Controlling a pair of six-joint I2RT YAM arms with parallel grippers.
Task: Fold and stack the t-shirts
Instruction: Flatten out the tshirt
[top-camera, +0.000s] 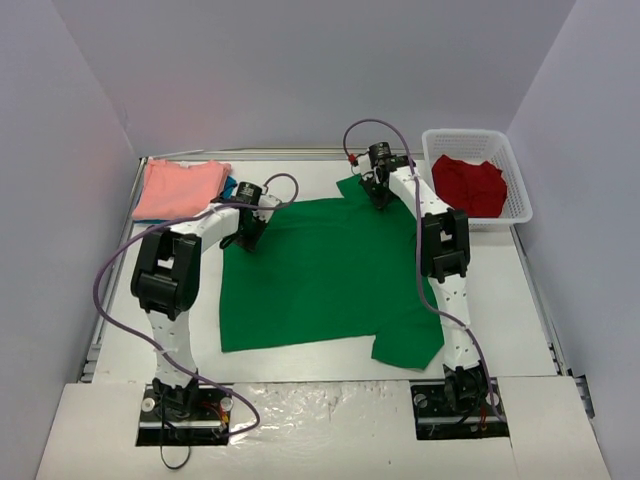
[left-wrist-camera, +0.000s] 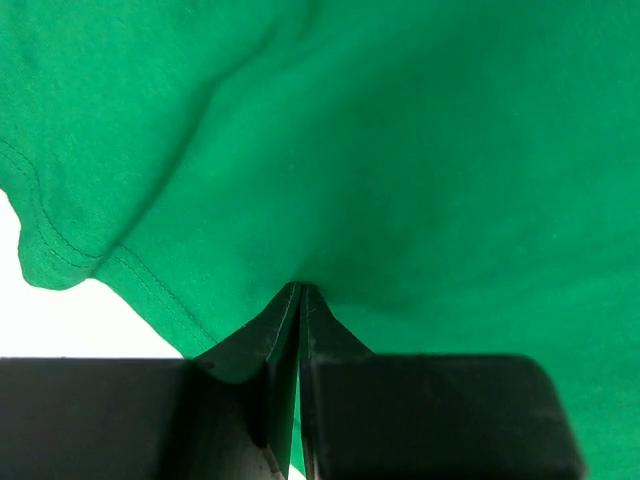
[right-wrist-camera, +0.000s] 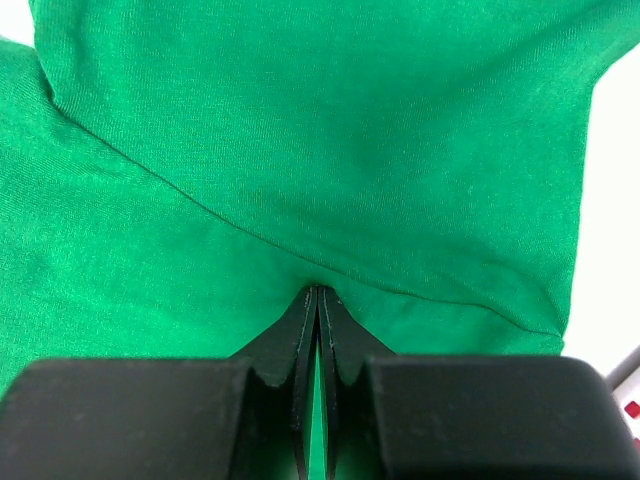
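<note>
A bright green t-shirt (top-camera: 320, 275) lies spread out in the middle of the table. My left gripper (top-camera: 247, 232) is down at its far left corner. In the left wrist view the jaws (left-wrist-camera: 300, 290) are shut on a pinch of the green cloth (left-wrist-camera: 400, 150). My right gripper (top-camera: 378, 192) is at the shirt's far right corner by a sleeve. In the right wrist view it (right-wrist-camera: 318, 292) is shut on the green cloth (right-wrist-camera: 300, 130). A folded salmon-pink shirt (top-camera: 178, 188) lies at the far left, with a bit of teal-blue shirt (top-camera: 230, 187) beside it. A red shirt (top-camera: 468, 183) lies in the basket.
The white mesh basket (top-camera: 518, 192) stands at the far right corner. The white table (top-camera: 500, 290) has raised edges on the left, right and back. Grey walls close in on the left, right and back. A crinkled sheet (top-camera: 320, 410) covers the near edge between the arm bases.
</note>
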